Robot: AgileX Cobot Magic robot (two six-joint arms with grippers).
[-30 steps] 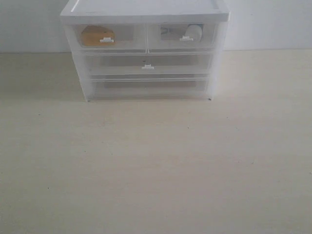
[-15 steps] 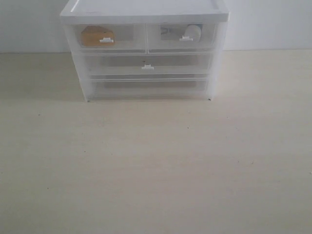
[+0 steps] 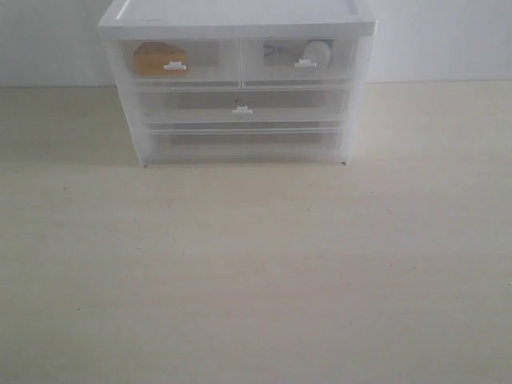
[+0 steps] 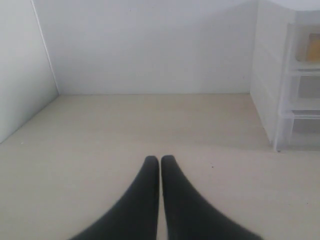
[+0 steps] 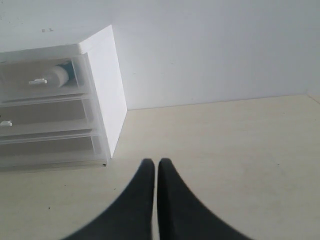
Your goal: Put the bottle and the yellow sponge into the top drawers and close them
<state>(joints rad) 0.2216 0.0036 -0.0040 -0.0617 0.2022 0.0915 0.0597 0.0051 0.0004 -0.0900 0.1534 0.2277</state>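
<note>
Looking at the left gripper point(image 4: 160, 159): held low and flat over the table point(image 3: 256, 280), out to one side of the drawer unit point(image 3: 238, 20), two black fingers pressed tight together, nothing held. Seeing the right gripper point(image 5: 155, 162) the same way at the unit's other side, low over the table, fingers touching, nothing held. Finding the yellow sponge point(image 3: 159, 59) inside the left top drawer point(image 3: 200, 68). Finding the bottle point(image 3: 316, 53) lying on its side in the right top drawer point(image 3: 272, 70), white cap to the front. Both drawers shut, flush with the unit's front.
</note>
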